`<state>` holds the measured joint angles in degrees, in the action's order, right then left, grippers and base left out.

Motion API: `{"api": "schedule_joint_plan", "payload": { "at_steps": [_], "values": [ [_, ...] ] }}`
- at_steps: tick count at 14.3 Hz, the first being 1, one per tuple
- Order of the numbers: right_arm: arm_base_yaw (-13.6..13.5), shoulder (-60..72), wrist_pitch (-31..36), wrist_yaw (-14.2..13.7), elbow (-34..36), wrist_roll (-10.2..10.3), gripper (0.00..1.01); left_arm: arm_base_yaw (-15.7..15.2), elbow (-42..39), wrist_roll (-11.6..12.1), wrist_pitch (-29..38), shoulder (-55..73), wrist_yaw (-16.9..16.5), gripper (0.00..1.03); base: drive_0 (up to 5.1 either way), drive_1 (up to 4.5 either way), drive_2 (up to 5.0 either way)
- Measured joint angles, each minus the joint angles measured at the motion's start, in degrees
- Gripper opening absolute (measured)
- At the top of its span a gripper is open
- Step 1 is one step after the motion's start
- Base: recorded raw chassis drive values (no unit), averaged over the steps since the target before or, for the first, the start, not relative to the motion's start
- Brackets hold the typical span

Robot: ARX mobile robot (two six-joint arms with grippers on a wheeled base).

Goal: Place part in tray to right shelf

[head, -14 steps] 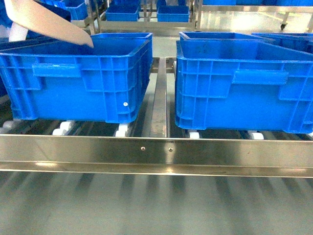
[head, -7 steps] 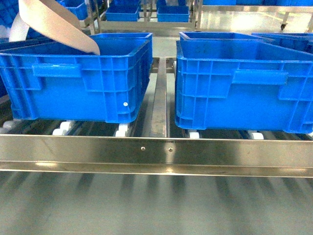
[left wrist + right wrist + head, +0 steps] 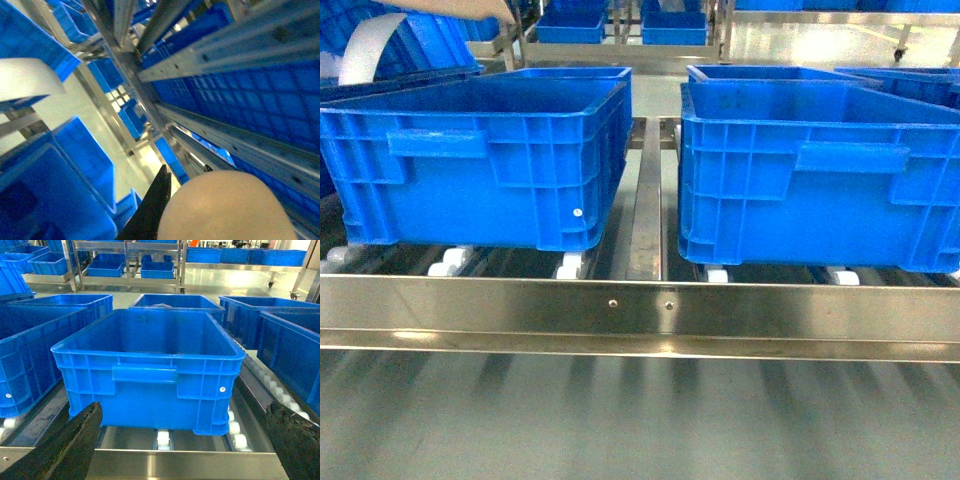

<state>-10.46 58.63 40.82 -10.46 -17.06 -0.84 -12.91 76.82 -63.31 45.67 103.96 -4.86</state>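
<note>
The part is held in the left gripper. The part is lifted above the left crate (image 3: pixel 470 160), probably to go to the right shelf. The left gripper is nearly closed, on the part; the right gripper (image 3: pixel 185 440) hangs wide open.

No legible text, label, brand, number or sign appears in any view. The blue crates (image 3: pixel 480 160) carry only moulded ribs and a small pale dot, too small to read. The steel front rail (image 3: pixel 640 305) of the shelf shows two plain screws and no marking.
</note>
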Motion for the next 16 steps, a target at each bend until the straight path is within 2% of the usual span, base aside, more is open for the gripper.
{"api": "schedule_joint_plan", "payload": {
  "at_steps": [1,2,3,4,5,6,7,8,9,10,11,13,15,16],
  "values": [
    [0.00,0.00,0.00,0.00,0.00,0.00,0.98,2.14,-8.63,0.92,4.09,-6.36,-1.16,0.14,0.0,0.00,0.0],
    [0.00,0.00,0.00,0.00,0.00,0.00,0.98,5.16,-16.48,3.41,3.37,-13.44,-3.26,0.14,0.0,0.00,0.0],
    [0.00,0.00,0.00,0.00,0.00,0.00,0.98,7.65,-19.58,7.26,-0.04,-17.73,-4.37,0.14,0.0,0.00,0.0],
    [0.00,0.00,0.04,0.00,0.00,0.00,0.98,8.37,-20.37,19.02,-11.34,-21.33,-2.40,0.14,0.0,0.00,0.0],
    [0.04,0.00,-0.02,-0.07,0.00,0.00,0.98,7.98,-26.86,30.53,-13.38,-25.35,-1.18,0.14,0.0,0.00,0.0],
    [0.00,0.00,0.04,-0.02,0.00,0.00,0.98,7.96,-31.98,37.73,-9.97,-28.98,-1.44,0.14,0.0,0.00,0.0],
    [-0.02,0.00,0.00,0.20,0.00,0.00,0.98,8.81,-36.76,47.63,-7.48,-33.16,-0.96,0.14,0.0,0.00,0.0],
    [0.92,-1.38,0.09,0.90,0.94,0.17,0.85,10.03,-42.56,53.48,-5.20,-36.11,-0.98,0.14,0.0,0.00,0.0],
    [2.16,-4.68,-0.07,1.90,3.74,0.20,0.71,10.21,-46.58,55.25,-3.13,-38.01,-1.09,0.13,0.0,0.00,0.0],
    [3.17,-6.91,-0.68,2.84,5.66,0.22,0.58,10.23,-49.96,58.40,-4.79,-40.11,1.27,0.13,0.0,0.00,0.0],
    [3.91,-8.90,-1.53,3.52,7.28,0.22,0.45,12.04,-56.22,61.68,-3.39,-40.85,5.70,0.13,0.0,0.00,0.0],
    [4.63,-10.80,-2.14,4.57,8.50,0.22,0.34,12.35,-57.35,62.18,-3.56,-42.99,5.38,0.13,0.0,0.00,0.0],
    [4.83,-11.91,-2.54,4.72,8.98,0.22,0.28,12.81,-58.34,62.34,-3.04,-44.52,5.05,0.13,0.0,0.00,0.0],
    [5.49,-13.97,-3.54,5.38,10.10,0.28,0.17,13.09,-60.50,62.29,-3.13,-46.25,4.68,0.13,0.0,0.00,0.0]
  ]
}}
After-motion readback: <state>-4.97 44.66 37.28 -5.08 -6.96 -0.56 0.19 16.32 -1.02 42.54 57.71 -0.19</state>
